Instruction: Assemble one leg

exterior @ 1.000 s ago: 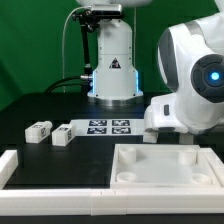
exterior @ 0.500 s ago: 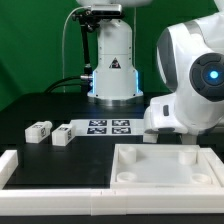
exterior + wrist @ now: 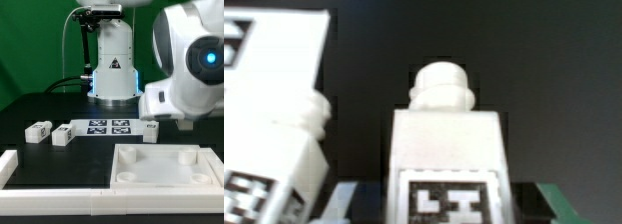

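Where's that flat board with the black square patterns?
In the exterior view the marker board lies mid-table, just to that view's right of a leg, beyond the big white panel.

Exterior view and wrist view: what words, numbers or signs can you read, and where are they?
No words or numbers can be read anywhere.
On the robot base: a dark triangle sign, too small to read.
On the leg and the marker board: black-and-white square tags, no letters.

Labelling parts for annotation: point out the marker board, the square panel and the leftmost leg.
marker board (image 3: 108,127): exterior view, centre.
square panel (image 3: 165,168): exterior view, flat middle.
leftmost leg (image 3: 38,128): exterior view, its middle.
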Robot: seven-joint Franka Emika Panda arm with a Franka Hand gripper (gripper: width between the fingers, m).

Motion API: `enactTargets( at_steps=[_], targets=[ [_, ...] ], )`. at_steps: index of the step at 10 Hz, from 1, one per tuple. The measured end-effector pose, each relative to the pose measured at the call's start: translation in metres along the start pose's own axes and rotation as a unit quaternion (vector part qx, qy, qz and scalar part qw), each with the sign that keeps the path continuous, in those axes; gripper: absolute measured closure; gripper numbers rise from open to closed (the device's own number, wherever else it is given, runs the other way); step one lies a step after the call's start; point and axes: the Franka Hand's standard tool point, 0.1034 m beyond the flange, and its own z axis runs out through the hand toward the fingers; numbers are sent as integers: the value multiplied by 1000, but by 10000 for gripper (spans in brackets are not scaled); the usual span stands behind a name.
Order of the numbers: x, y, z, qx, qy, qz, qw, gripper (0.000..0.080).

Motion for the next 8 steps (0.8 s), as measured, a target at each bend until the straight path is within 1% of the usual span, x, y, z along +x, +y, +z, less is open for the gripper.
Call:
enactTargets(
  at_steps=[1,2,3,5,6,7,8],
  targets=[
    [-9,0,-8,-3,0,-1,1000,512],
    [-21,0,-23,-5,-7,-2,1000,512],
    [-22,-3,-38,-4,6,-5,1000,512],
    [-16,-4,-37,-3,21,-5,1000,512],
    [-7,-7,-46,1,89,-4,996,512],
    [-12,-5,-46,-1,129,-2,992,512],
    [-11,-2,-50,-2,173,-12,985,511]
  ],
)
